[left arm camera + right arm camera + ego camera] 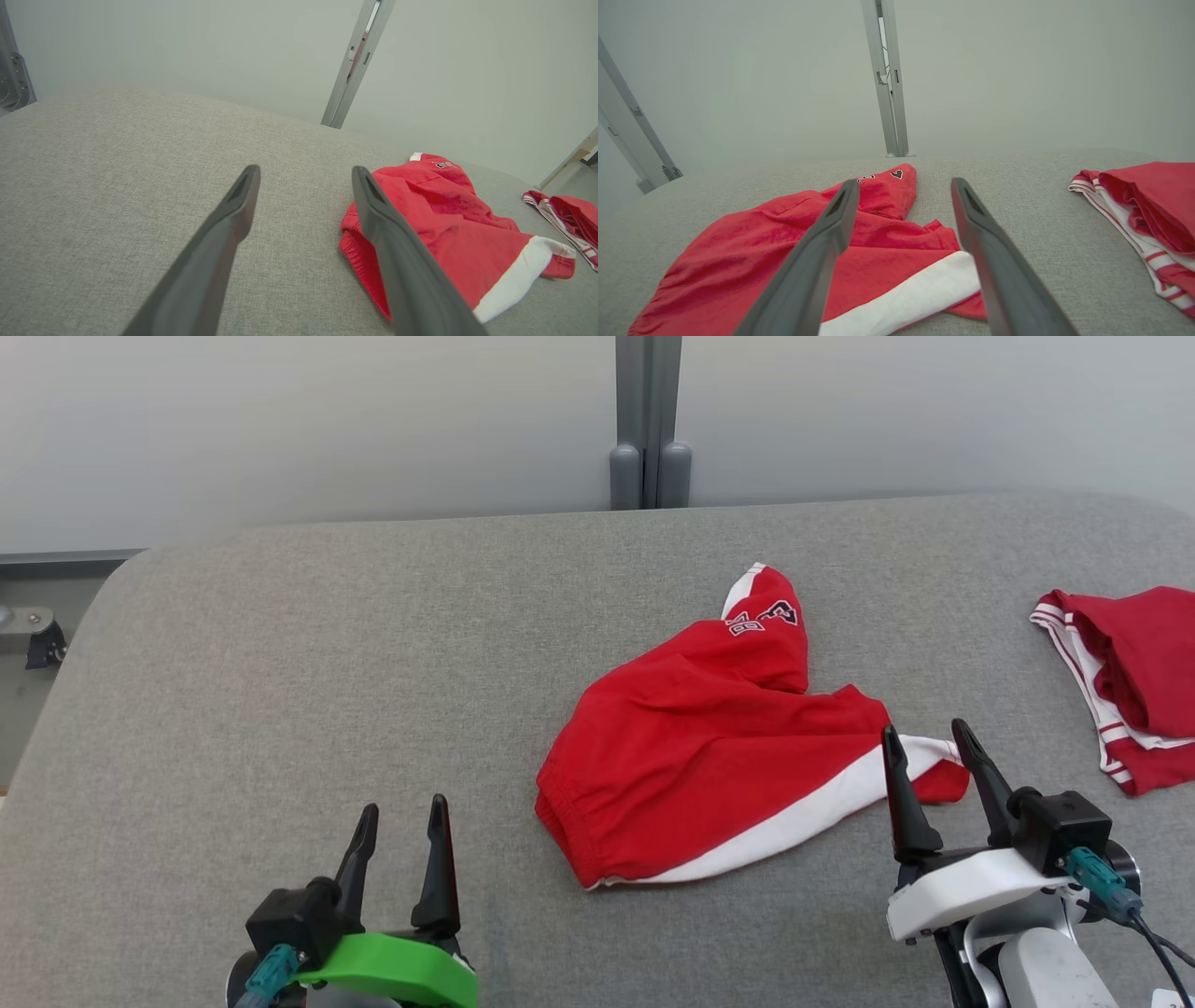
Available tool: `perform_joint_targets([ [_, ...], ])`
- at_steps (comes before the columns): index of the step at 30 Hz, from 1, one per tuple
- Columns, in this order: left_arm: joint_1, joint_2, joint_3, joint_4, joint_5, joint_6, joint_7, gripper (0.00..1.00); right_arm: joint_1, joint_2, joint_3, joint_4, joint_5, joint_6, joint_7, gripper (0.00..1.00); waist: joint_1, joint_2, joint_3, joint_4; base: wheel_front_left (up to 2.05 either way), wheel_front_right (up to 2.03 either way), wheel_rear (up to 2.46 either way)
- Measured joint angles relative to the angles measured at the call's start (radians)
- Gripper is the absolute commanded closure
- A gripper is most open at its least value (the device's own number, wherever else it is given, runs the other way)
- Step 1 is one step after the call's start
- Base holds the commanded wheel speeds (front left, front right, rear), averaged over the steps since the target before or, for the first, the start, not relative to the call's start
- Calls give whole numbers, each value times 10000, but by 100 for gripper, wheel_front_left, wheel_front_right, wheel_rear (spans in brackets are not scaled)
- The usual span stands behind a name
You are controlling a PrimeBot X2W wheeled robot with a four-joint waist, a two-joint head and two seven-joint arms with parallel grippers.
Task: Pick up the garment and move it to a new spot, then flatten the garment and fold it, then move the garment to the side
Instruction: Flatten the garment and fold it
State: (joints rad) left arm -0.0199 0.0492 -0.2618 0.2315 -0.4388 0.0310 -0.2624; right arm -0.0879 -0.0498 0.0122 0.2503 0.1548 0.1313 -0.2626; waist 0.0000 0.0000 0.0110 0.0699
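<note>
Red shorts (pixel 719 747) lie crumpled on the table (pixel 280 691); left hand (pixel 403 803) and right hand (pixel 924 728) gape wide, empty; gripping the waistband (pixel 565 821) looks wisest.

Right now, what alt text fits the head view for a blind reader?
Crumpled red shorts with a white stripe lie on a grey padded table. The left gripper, lower left, and the right gripper, beside the shorts' striped end, are both open and empty. A second red-and-white garment lies at the right edge.

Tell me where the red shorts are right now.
Head view: the red shorts lie crumpled right of centre on the grey table, just beyond the right gripper, left of another red garment.
</note>
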Motion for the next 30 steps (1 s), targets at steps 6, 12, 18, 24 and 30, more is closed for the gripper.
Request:
perform_joint_targets([
  [6,0,0,63,-17,42,-6,0,0,-7,2,31,35,6,0,0,0,0,0,33,14,0,0,0],
  [12,1,0,-48,2,94,-48,-2,0,-17,2,13,79,8,0,0,0,0,0,152,-7,0,0,0],
  [18,-48,35,-1072,1183,579,-591,355,0,-172,2,-50,79,17,0,0,0,0,0,497,-127,0,0,0],
  [24,-608,15,-2023,2330,792,-978,456,0,-394,4,-4,67,-4,0,-2,0,0,0,936,-529,0,0,0],
  [30,-917,-2,-2462,2640,786,-1018,150,0,-423,2,-121,71,-54,0,-2,0,-1,0,1227,-936,0,0,0],
])
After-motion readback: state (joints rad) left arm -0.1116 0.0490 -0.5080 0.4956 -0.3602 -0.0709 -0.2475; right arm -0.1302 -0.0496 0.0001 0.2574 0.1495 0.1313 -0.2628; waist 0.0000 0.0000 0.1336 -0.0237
